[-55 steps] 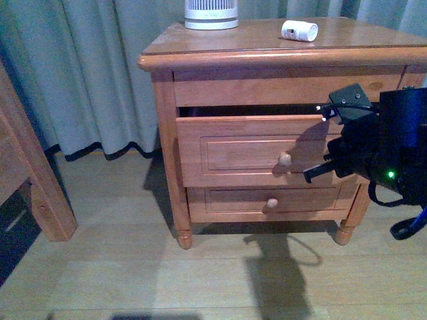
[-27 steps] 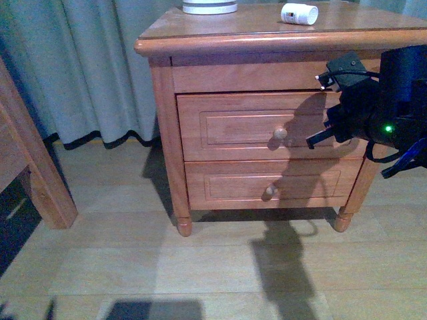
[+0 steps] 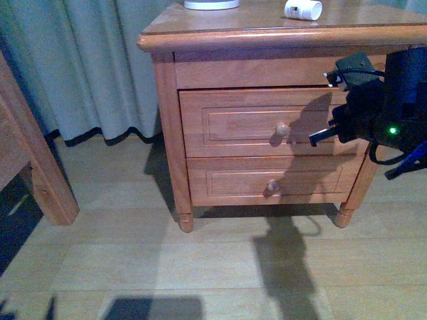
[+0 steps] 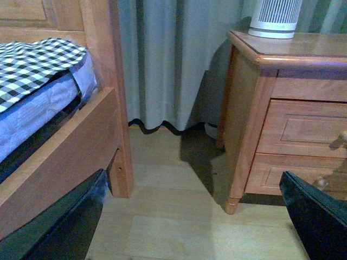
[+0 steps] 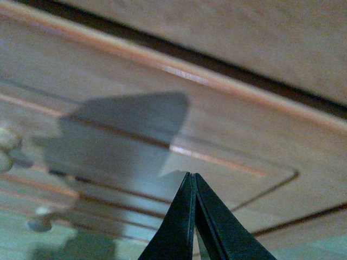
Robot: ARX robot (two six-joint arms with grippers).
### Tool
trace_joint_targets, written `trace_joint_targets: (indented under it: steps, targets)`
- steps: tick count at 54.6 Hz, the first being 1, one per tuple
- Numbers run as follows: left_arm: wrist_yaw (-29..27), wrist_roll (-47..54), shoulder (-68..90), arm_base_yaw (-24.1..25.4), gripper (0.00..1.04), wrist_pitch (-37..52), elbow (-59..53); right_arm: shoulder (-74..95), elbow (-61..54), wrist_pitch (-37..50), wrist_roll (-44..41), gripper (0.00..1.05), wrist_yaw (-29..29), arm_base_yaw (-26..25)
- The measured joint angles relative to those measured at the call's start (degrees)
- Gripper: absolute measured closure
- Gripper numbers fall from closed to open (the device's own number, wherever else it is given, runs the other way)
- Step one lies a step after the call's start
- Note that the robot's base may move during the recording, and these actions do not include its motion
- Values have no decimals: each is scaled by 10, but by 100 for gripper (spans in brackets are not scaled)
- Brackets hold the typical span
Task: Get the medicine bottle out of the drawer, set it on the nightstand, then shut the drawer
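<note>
The medicine bottle [image 3: 303, 9] lies on its side on the nightstand [image 3: 267, 37] top, near the back right. The drawer [image 3: 247, 123], the taller upper one with a round knob [image 3: 282, 129], sits flush in the cabinet front. My right gripper [image 3: 315, 140] is shut and empty, its tip right at the drawer front, to the right of the knob. In the right wrist view the shut fingertips [image 5: 191, 176] point at the drawer panel [image 5: 227, 124]. My left gripper [image 4: 195, 227] is open and empty above the floor, left of the nightstand [image 4: 255, 114].
A white ribbed device [image 3: 211, 4] stands at the back left of the nightstand top and also shows in the left wrist view [image 4: 276, 19]. The shorter lower drawer [image 3: 267, 183] is shut. A wooden bed frame [image 4: 103, 92] stands left. Grey curtain [image 3: 100, 67] hangs behind.
The upper drawer stood partly open one second ago and is now pushed in flush. My right gripper followed it in towards the cabinet front.
</note>
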Motion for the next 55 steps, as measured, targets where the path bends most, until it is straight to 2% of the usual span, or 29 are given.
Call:
trace_joint_targets:
  steps: [17,27,36,42,43,48,55]
  targets:
    - [0,0,0,0,6,0,0,-205,-152,-75,176,101,-57,11]
    - [0,0,0,0,6,0,0,-404,-177,-153,250,101,-96,-1]
    - [0,0,0,0,6,0,0,-576,-183,-210,264,101,-120,-20]
    - [0,0,0,0,6,0,0,-742,-236,-263,263,101,-145,-28]
    - [0,0,0,0,6,0,0,-776,-252,-273,256,101,-143,-29]
    - [0,0,0,0,6,0,0,-901,-309,-386,197,101,-55,-25]
    - [0,0,0,0,6,0,0,-1074,-440,-453,166,101,-41,-25]
